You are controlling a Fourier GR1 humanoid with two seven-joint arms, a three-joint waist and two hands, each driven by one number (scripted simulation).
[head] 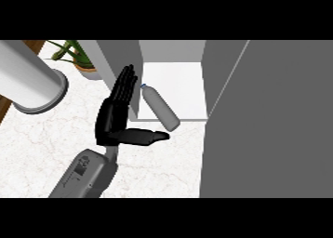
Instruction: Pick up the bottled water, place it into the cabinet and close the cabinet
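Observation:
The bottled water (161, 108) is a grey bottle with a small blue cap. It lies tilted on the cabinet's white shelf (183, 83), its base hanging over the shelf's front edge. My left hand (116, 114) is open just left of the bottle, fingers straight and pointing away from me, thumb stretched out to the right below the bottle's base. It does not hold the bottle. The cabinet's grey door (272, 125) stands open at the right and fills that side of the view. My right hand is not visible.
A large white cylinder (25, 76) lies at the upper left over the counter's edge. A potted green plant (76, 58) stands behind it. The white marble counter (162, 158) runs beneath my left forearm.

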